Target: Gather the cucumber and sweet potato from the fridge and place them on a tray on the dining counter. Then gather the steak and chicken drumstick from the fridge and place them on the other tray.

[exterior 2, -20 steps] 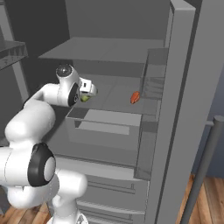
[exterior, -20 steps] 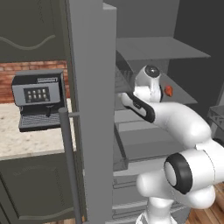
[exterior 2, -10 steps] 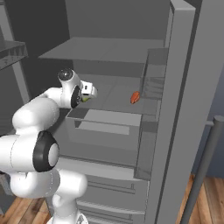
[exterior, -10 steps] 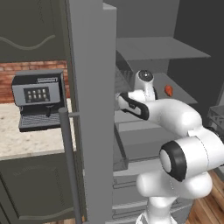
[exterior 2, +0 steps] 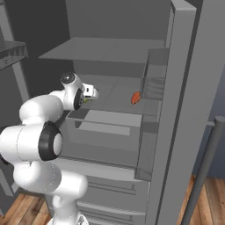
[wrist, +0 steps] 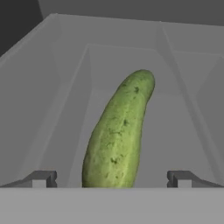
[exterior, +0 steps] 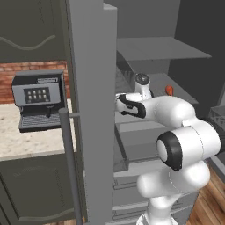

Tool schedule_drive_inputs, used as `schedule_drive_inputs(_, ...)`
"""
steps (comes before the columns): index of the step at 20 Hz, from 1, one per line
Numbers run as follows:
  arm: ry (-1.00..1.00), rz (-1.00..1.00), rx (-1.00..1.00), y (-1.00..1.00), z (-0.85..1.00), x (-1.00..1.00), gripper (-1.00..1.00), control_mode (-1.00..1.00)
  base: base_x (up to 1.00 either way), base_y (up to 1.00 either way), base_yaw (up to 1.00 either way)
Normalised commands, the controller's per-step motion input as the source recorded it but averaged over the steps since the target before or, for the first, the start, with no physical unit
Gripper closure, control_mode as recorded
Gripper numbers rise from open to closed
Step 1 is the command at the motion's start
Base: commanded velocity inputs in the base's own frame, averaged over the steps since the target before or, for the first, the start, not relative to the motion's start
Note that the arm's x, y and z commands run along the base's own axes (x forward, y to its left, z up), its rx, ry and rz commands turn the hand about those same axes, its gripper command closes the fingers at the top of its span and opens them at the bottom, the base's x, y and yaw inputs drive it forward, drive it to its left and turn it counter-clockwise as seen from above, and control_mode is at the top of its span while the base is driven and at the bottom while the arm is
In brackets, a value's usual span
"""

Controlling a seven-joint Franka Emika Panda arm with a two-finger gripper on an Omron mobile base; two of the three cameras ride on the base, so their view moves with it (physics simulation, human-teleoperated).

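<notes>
A long green cucumber (wrist: 118,135) lies on the fridge's see-through middle shelf, above a bin, pointing away from the hand. My gripper (wrist: 111,179) is open, with one fingertip on each side of the cucumber's near end and not touching it. In the right base view the gripper (exterior 2: 90,93) reaches into the left of the middle shelf, where a bit of the green cucumber (exterior 2: 86,100) shows under it. An orange sweet potato (exterior 2: 136,97) rests further right on the same shelf, also seen as the sweet potato (exterior: 168,90) behind the arm.
The open fridge door (exterior: 92,110) stands close on the arm's left, with a coffee machine (exterior: 38,101) on the counter beyond it. The other door (exterior 2: 176,110) with its racks is on the right. A drawer (exterior 2: 105,127) juts out below the shelf.
The elbow has swung higher. The wrist has shifted slightly left, while the hand stays over the cucumber.
</notes>
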Motion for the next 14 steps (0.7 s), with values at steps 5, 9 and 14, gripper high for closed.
schedule_drive_inputs(5,0.0,0.0,0.0,0.0,-0.04,0.25,-1.0,-1.0,0.0,0.0,0.0)
schedule_drive_inputs(9,0.0,0.0,0.0,0.0,-0.13,0.23,-1.0,-1.0,0.0,0.0,0.0)
schedule_drive_inputs(14,0.0,0.0,0.0,0.0,-0.3,0.16,-1.0,-1.0,0.0,0.0,0.0)
